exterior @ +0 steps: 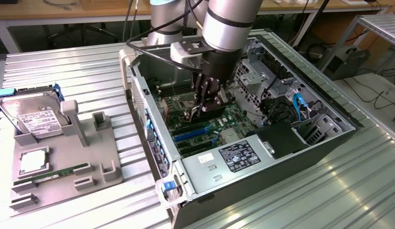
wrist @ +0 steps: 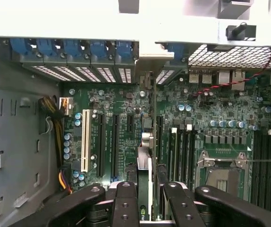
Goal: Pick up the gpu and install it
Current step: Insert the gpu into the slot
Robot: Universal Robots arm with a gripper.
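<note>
In the wrist view I see the gpu (wrist: 144, 165) edge-on as a thin card running from between my fingers toward the case's rear slot openings (wrist: 147, 78). My gripper (wrist: 147, 208) is shut on it, one finger on each face. The card stands upright over the green motherboard (wrist: 121, 109), in line with the expansion slots (wrist: 100, 142). I cannot tell whether its lower edge sits in a slot. In the exterior view the gripper (exterior: 206, 102) reaches down into the open computer case (exterior: 184, 167), with the gpu (exterior: 197, 112) low over the board.
The case lies open on the ribbed metal table, its power supply (exterior: 239, 155) near the front. On the exterior view's left a grey fixture tray (exterior: 89, 157) carries a silver hard drive (exterior: 31, 117) and a green RAM stick (exterior: 57, 171). RAM slots (wrist: 182, 151) and the CPU socket (wrist: 220, 170) flank the card.
</note>
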